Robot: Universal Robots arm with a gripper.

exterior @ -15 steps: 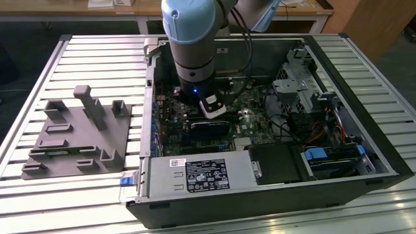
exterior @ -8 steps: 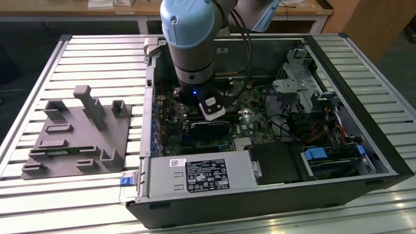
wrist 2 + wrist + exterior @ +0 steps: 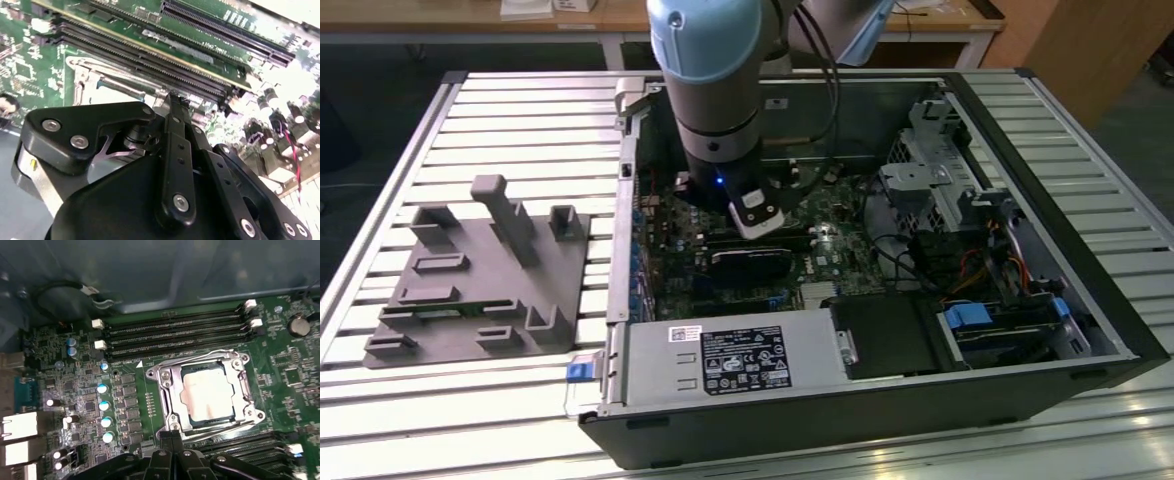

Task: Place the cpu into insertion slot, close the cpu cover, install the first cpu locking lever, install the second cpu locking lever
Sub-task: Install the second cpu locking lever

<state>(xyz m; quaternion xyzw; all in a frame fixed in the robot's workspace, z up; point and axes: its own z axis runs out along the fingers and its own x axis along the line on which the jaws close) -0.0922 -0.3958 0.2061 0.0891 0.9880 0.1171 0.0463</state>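
While hanging low inside the open computer case (image 3: 1067,300), sits just beside the socket: gripper (image 3: 172,436) at the cover's near edge. From the exterior view's left: grey fixture (image 3: 474,275) on the table (image 3: 400,160), well apart, then arm (image 3: 714,90) over the motherboard (image 3: 75,390). Lies flat in the insertion slot (image 3: 250,390) already, pale face up: cpu (image 3: 207,395). Rests down around it: cpu cover (image 3: 167,390). Jaws look pressed together, holding nothing visible. Runs alongside the memory slots (image 3: 175,332), the socket's long side.
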